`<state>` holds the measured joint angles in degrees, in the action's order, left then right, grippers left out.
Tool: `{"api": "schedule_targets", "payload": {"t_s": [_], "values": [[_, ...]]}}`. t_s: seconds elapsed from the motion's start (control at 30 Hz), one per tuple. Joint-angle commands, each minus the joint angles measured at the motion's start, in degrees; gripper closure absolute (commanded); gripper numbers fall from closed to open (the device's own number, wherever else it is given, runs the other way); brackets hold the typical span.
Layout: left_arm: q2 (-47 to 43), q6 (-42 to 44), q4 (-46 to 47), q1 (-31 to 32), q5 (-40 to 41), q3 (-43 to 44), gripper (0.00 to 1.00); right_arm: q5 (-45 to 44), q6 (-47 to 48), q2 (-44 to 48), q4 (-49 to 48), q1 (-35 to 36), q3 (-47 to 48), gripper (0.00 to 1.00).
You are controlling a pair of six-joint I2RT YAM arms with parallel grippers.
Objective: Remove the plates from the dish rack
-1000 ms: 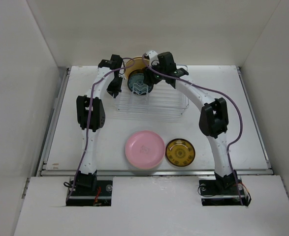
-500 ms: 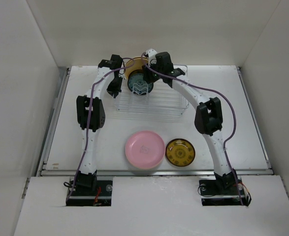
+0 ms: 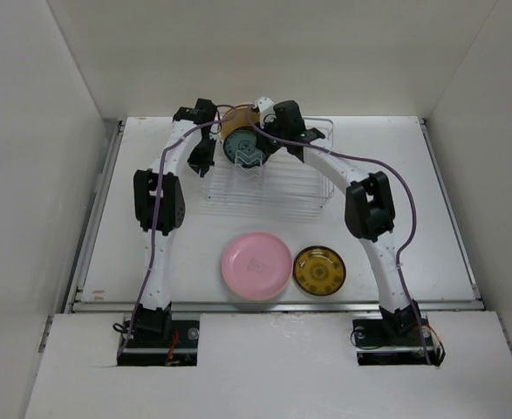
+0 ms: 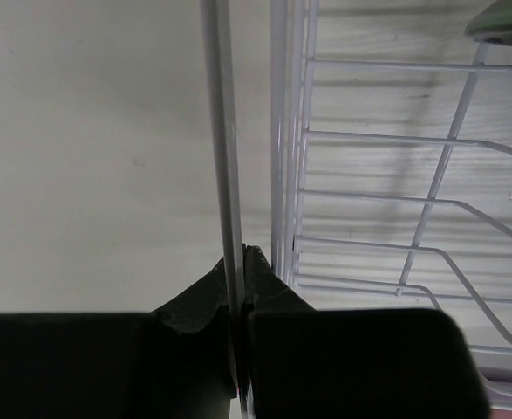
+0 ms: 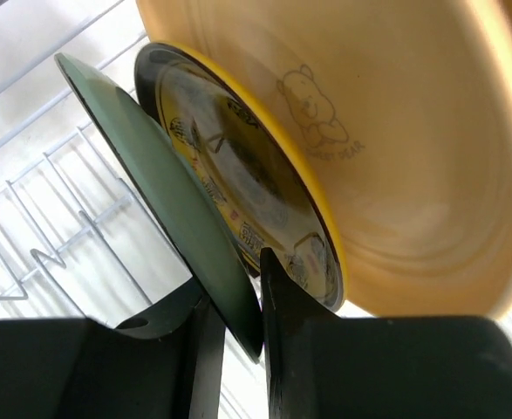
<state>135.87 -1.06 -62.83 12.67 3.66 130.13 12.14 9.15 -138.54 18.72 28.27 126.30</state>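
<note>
Right gripper (image 5: 234, 284): I see its fingers almost together, pinching the lower rim of the green plate (image 5: 151, 175) from both faces.
Green plate: it stands on its edge, tilted, over the wires of the dish rack (image 5: 29, 218). I cannot tell if it rests on the wires or is lifted.
Plates behind it: a dark plate (image 5: 238, 183) with a yellow rim comes next, close to the green one. After it stands a pale yellow plate (image 5: 395, 131) with a small bear print.
Left gripper (image 4: 238, 262): its fingers are closed on a thin pale wire (image 4: 220, 131) which runs along the left side of the rack. I take it for the upper rim wire.
Dish rack: from above it sits at the far middle of the table (image 3: 430, 192), and the standing plates are in its far left corner.
Plates outside the rack: a pink plate (image 3: 256, 264) and a smaller amber plate (image 3: 318, 270) lie flat, just beside each other, on the table in front of the rack.
</note>
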Motion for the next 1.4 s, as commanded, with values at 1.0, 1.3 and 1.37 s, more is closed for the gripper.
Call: {"api": "schedule_targets", "payload": {"t_s": [1.0,1.3,1.37], "values": [[-4.7,5.4,-3.9,1.0,6.4,-6.9,1.00,8.3,-43.7,81.5,30.8,-6.3,-66.9,1.00],[-9.0,8.0,-2.7,2.3,6.9,-12.9,1.00,11.3,-56.0,92.1,25.3,-6.3,-92.3,0.96],[-9.6,8.0,-2.2,2.3,6.3,-14.3,1.00,11.8,-56.0,91.3,22.4,-6.3,-93.9,0.89]]}}
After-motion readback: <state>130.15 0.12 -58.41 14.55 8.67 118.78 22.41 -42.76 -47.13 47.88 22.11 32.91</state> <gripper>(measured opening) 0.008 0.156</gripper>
